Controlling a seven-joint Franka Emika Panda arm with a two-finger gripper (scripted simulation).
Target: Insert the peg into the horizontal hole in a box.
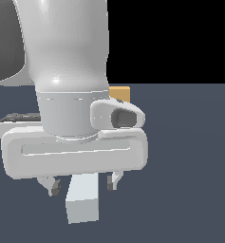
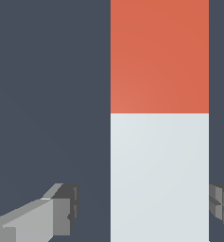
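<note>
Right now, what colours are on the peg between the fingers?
The peg is orange-red at one end and pale grey-white along the rest; the wrist view shows it best.

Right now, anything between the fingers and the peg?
Nothing visible. The open gripper straddles the peg: one finger stands clear with only bare floor in the gap; the other finger sits close beside it.

- The peg is pale grey-white along one stretch and orange-red along the other, the two colours meeting at a straight line.
- The box is tan-orange; only a small corner shows behind the arm.
- The arm is glossy white with a dark grey patch at one side.
- The gripper body is white; its fingers are mid-grey with darker grey pads.
- The floor is plain slate blue-grey.
- The background above it is black.
</note>
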